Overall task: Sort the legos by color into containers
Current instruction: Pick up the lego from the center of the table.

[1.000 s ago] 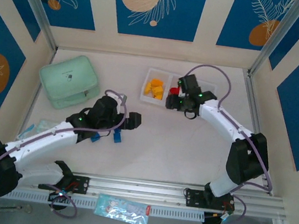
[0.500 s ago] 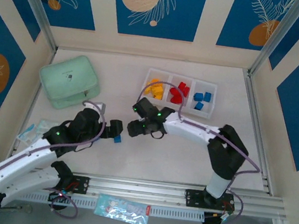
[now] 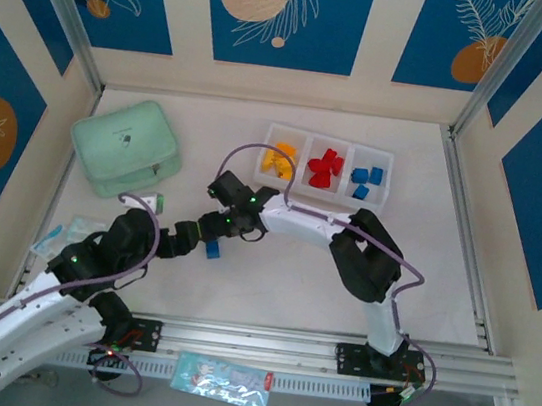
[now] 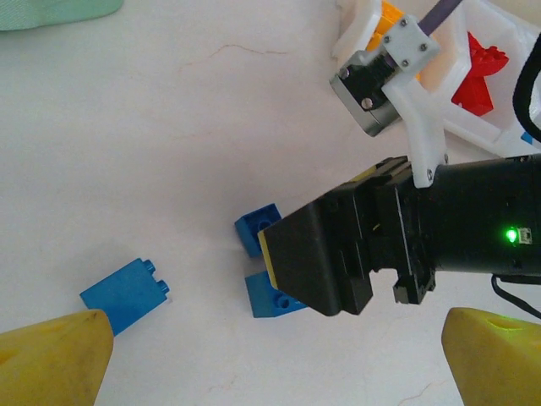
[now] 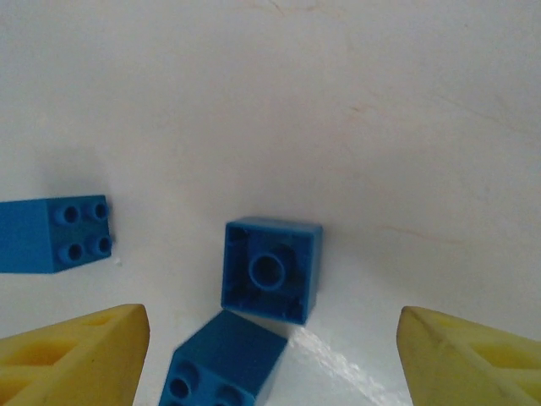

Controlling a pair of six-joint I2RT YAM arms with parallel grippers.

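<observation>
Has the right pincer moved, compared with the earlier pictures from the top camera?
Yes. The right pincer moved off the white tray, leftward and toward the near side in the top view, and is now open over the blue bricks.

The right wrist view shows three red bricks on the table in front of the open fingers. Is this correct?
No: the right wrist view shows three blue bricks, not red, on the table in front of the open fingers.

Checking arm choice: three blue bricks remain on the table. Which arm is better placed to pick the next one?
Right. Its open gripper is centred over the upturned blue brick; the left gripper, also open, sits back, its path blocked by the right gripper.
</observation>
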